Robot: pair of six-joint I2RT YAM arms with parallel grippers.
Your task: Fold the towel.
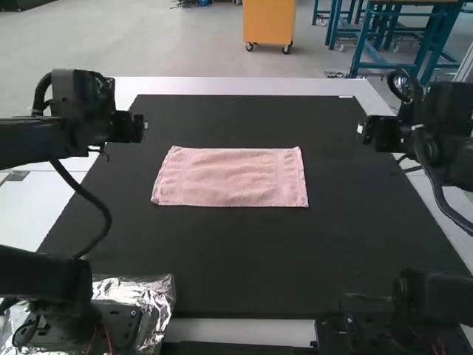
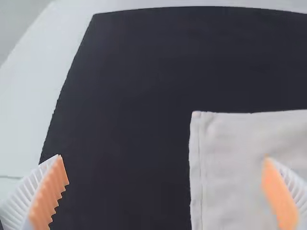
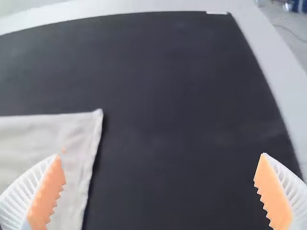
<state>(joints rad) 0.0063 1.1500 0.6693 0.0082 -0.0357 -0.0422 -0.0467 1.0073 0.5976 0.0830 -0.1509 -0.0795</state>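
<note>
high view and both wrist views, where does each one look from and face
High: fixed above and behind left arm and right arm, both showing; faces forward and down on black mat and pink towel.
Left wrist: on that wrist, facing forward-down over mat and towel's left end; open left claw shows.
Right wrist: on that wrist, facing forward-down over mat and towel's right end; open right claw shows.
Wrist views share mat and towel.

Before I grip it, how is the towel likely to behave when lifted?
The towel will probably be floppy and sag between grips, judging by its soft ripples. It is likely light, being thin and lying nearly flat. Its textured weave suggests it should not slip easily from the pads.
</note>
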